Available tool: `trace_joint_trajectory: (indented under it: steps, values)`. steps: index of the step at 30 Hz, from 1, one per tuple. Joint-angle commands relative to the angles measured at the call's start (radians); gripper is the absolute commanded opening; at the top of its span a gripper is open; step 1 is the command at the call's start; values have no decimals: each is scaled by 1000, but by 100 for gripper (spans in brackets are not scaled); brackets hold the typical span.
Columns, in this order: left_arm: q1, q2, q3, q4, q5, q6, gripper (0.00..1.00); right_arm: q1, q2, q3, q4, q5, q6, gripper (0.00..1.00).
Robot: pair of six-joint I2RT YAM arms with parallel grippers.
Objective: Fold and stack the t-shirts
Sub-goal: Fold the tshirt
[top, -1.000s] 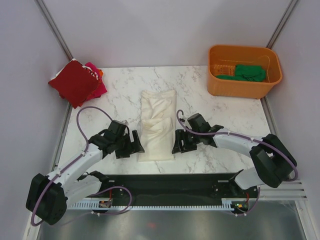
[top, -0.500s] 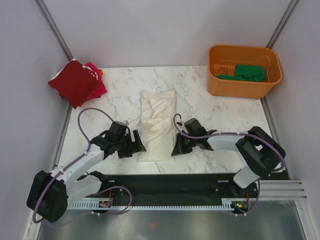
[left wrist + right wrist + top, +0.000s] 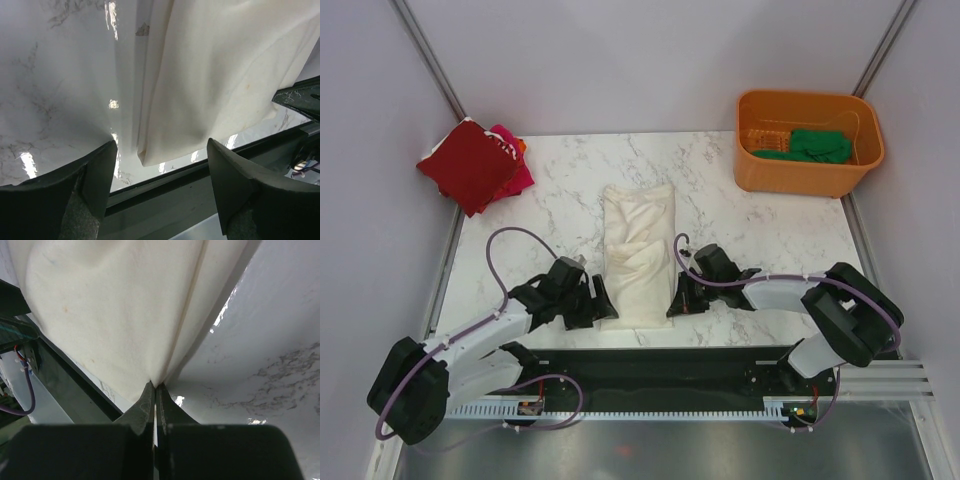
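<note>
Cream-white t-shirt: lying as a long folded strip mid-table, one end reaching the near edge
Left gripper: gaping wide, fingers straddling the shirt's near left corner
Right gripper: pinching shut on the near right corner
Dark red t-shirt: resting on the magenta-pink one, far left
Green t-shirt: sitting in the orange tub, far right

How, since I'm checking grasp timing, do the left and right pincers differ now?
The left pincer is open; the right pincer is shut. The left straddles a near corner of the cream t-shirt ungripped; the right pinches the other near corner. Both sit at its near edge.
</note>
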Motion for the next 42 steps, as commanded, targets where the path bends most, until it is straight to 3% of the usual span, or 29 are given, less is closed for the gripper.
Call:
trace_joint_trajectory:
  steps: [1, 3, 6, 7, 10, 13, 21, 28, 35, 42]
  values:
    - [-11, 15, -26, 60, -56, -51, 79, 17, -12, -24, -33, 24, 5, 0]
    - [-11, 35, -29, 83, -59, -58, 73, 17, -15, -25, -35, 24, 3, 0]
    - [-22, 66, -29, 103, -53, -61, 49, 19, -15, -28, -36, 30, 3, 0]
    - [-31, 70, -29, 109, -51, -62, 34, 17, -14, -28, -36, 30, 2, 0]
    - [-48, 73, -31, 119, -53, -68, 12, 17, -12, -30, -36, 31, 0, 0]
    - [-51, 57, -23, 121, -48, -61, 2, 17, -26, -32, -38, 27, 5, 0]
    - [-77, -2, 72, -12, 12, -82, 2, 36, -208, -22, -148, 39, 43, 0]
    - [-85, -56, 340, -256, -77, -7, 2, 36, -348, 137, -352, 128, 14, 0]
    - [-74, 69, 569, -336, -161, 85, 2, 1, -288, 356, -499, 212, -61, 0]
    - [-10, 247, 768, -341, -161, 163, 2, -163, -164, 572, -544, 166, -170, 0]
